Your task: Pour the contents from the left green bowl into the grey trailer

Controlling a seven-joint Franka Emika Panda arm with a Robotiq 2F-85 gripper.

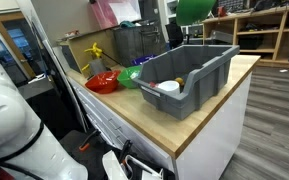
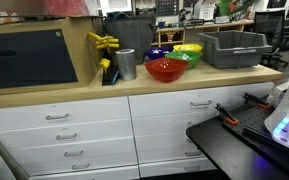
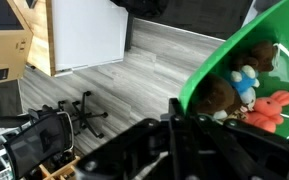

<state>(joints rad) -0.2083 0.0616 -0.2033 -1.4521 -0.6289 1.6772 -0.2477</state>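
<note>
**Bowl raised above trailer, pour not yet made**

Exterior view, from the bench end: the right green bowl (image 1: 192, 10) hangs high at the top edge of the picture, above the far part of the grey trailer (image 1: 189, 72). The trailer stands on the wooden bench (image 1: 149, 125), and a white item lies on its floor. A red bowl (image 1: 102, 82) and a second green bowl (image 1: 131, 77) sit just beside the trailer. Open shelving lines the back wall.

Exterior view, from the front: the trailer (image 2: 234, 48) stands at one end of the bench (image 2: 44, 95), above white drawers (image 2: 74, 125). The raised bowl is at the top edge of this picture.

Wrist view: the pincer (image 3: 176, 112) pinches the rim of the bowl (image 3: 246, 50). The bowl is tilted, and soft toys (image 3: 246, 88) lie inside it. Below are a grey plank floor (image 3: 134, 70) and an office chair (image 3: 44, 130).

Judgement: the step in hand is carrying and tipping. The load is unspilled, so the task is roughly half done. The next move calls for keeping the bowl's mouth over the trailer's opening and rolling the wrist further until the toys slide out. If the bowl is off centre, they may fall past the wall.
</note>
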